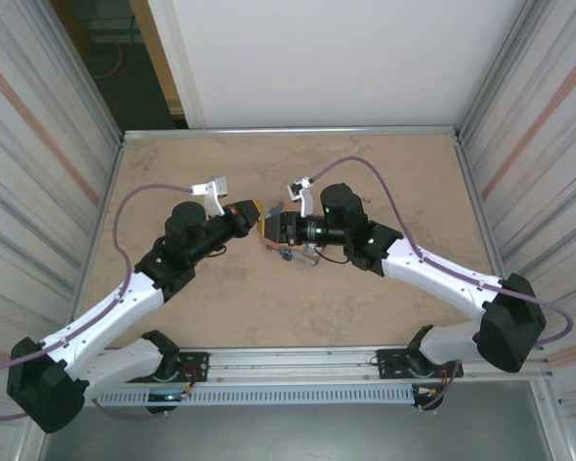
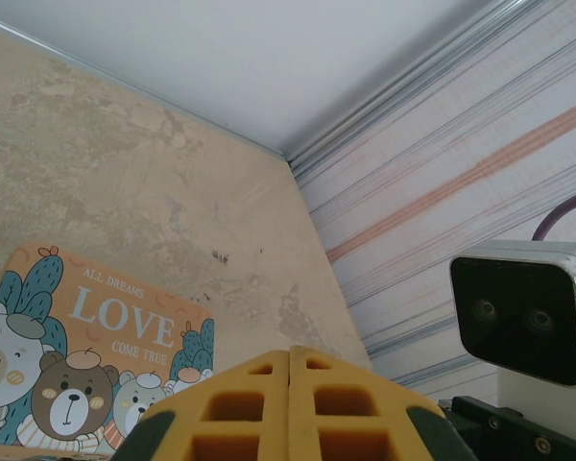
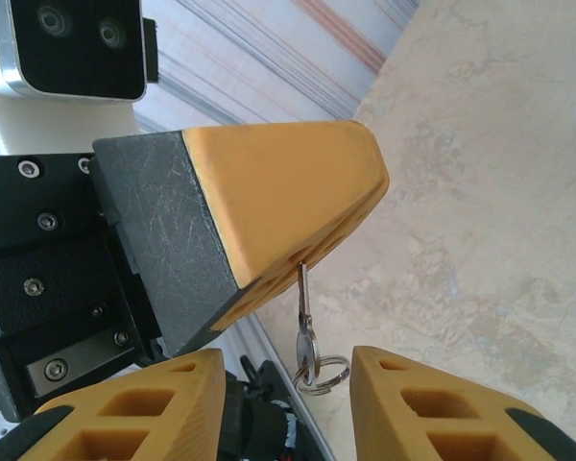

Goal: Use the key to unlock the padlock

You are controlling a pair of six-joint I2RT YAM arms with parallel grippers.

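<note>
The key (image 3: 302, 293) hangs by its blade from the seam of my left gripper's yellow fingers (image 3: 278, 192), which are pressed together. Its head and split ring (image 3: 323, 376) dangle between the fingers of my right gripper (image 3: 286, 353), which stand apart and touch neither. In the left wrist view my left gripper (image 2: 290, 353) shows a closed seam at the tip. From above, the left gripper (image 1: 258, 219) and right gripper (image 1: 273, 235) meet nose to nose over the middle of the table. The padlock is hidden.
An orange-and-teal "LOVE" box (image 2: 86, 346) with cartoon bears lies flat on the beige table (image 1: 384, 173) below the right gripper. Pale striped walls (image 1: 48, 144) close in both sides and a white panel the back. A purple cable (image 1: 384, 178) loops behind the right arm.
</note>
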